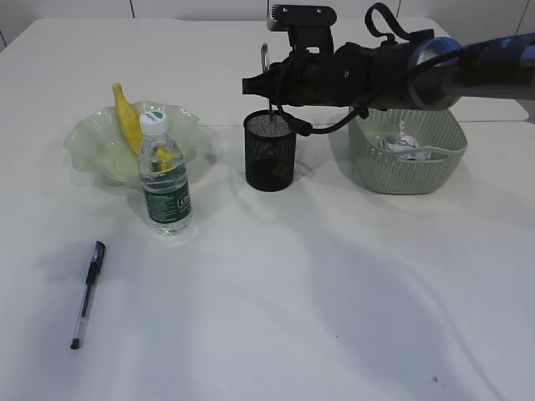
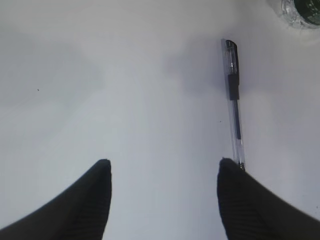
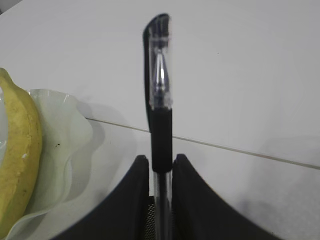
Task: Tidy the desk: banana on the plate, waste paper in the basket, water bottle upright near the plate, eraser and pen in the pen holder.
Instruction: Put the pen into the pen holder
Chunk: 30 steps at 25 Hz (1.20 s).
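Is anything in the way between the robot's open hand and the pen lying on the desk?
Nothing visible is. In the left wrist view the left gripper hovers with its jaws wide apart above bare desk, and the pen lies just ahead, off to one side near one fingertip. The water bottle stands farther off.

Eraser: not discernible in any view. Pen holder (image 1: 270,151) interior hidden behind dark mesh.

Water bottle (image 1: 165,177) covers the banana's (image 1: 127,119) lower end; in the left wrist view only the bottle's base shows (cut by the top edge).

Waste paper (image 1: 407,144) partly hidden by the basket (image 1: 407,163) wall.

Right wrist view: upright pen's (image 3: 159,100) lower barrel runs off the frame's bottom edge.
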Available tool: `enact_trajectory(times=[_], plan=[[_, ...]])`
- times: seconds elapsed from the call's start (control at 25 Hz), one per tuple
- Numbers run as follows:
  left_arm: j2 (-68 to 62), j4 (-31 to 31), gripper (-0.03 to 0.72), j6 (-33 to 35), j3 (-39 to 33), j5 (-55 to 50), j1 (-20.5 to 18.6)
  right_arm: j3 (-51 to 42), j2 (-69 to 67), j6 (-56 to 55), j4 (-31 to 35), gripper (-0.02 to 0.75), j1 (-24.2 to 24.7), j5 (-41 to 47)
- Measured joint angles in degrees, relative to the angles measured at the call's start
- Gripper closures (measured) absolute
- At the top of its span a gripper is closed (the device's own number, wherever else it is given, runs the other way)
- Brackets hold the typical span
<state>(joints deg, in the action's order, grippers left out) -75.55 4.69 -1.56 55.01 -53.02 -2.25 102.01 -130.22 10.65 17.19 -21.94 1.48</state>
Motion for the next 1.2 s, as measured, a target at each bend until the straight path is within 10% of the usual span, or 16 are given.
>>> enact_trajectory(times=[0.64,1.2], plan=[[0.00,0.00,0.222,0.00,0.00,0.00,0.00,0.00,1.28,0.00,0.02,0.591,0.00,2.70],[0.00,0.00,0.222,0.00,0.00,-2.09,0.00,0.00,13.43,-1.24,-1.61,0.591,0.00,36.17]])
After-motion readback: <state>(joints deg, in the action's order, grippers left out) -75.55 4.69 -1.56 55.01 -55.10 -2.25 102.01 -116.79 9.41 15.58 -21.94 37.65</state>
